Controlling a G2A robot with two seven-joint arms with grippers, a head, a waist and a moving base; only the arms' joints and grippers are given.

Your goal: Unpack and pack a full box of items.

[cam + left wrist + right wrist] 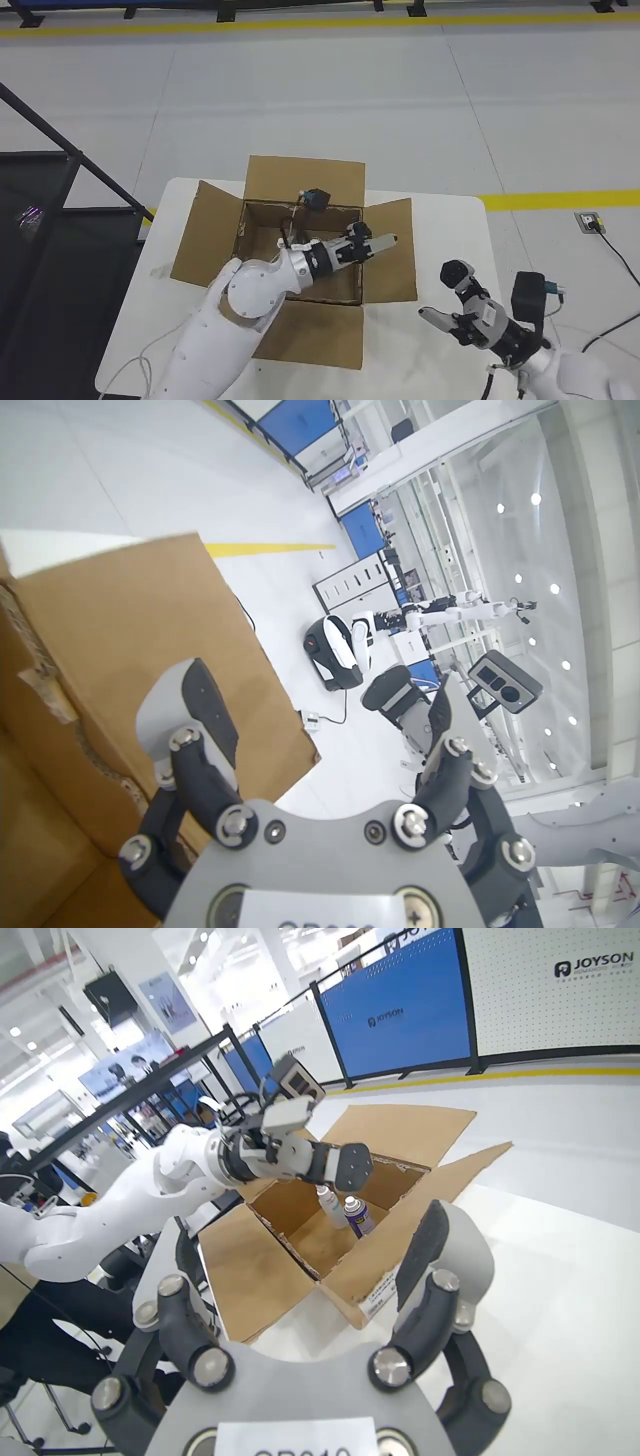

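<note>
Box [300, 180] sits open on the bench [450, 230], flaps splayed, a spray can [357, 1218] and a white bottle [332, 1205] upright side by side in one corner. Left jaws hang open and empty over the opening; right jaws, open too, over the bench beside it. Unpacking, I'd say: next the right must drop in and grip one without toppling its neighbour.

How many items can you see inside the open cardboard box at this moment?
2. A white bottle and a blue spray can stand side by side in the box, close to one inner wall, near the left gripper. The box walls may hide more.
</note>
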